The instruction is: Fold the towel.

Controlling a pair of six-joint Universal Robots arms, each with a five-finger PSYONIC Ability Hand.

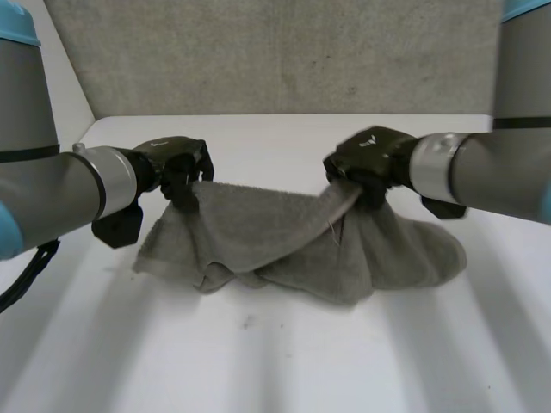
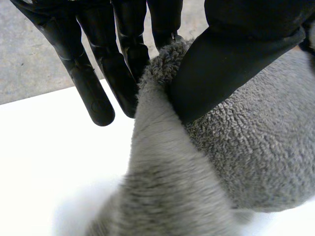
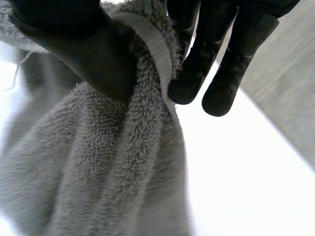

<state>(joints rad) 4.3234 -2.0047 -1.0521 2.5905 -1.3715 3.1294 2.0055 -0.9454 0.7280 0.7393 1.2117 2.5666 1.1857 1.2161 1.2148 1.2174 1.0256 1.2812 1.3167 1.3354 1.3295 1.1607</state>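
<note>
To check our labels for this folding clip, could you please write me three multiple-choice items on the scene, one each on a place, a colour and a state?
1. Where is the towel?
A. In a basket
B. Held up between the left hand and the right hand, its rest lying on the white table
C. Hanging off the table's edge

2. What colour is the towel?
A. Red
B. Grey
C. Yellow

3. What is the left hand doing?
A. Pinching the towel
B. Lying open on the table
C. Curled on nothing

Answers:
1. B, as the head view shows each hand holding up one end of the towel's edge while its rest lies on the table.
2. B, as its pile is grey in every view.
3. A, as the left wrist view shows the towel's edge between thumb and fingers.
</note>
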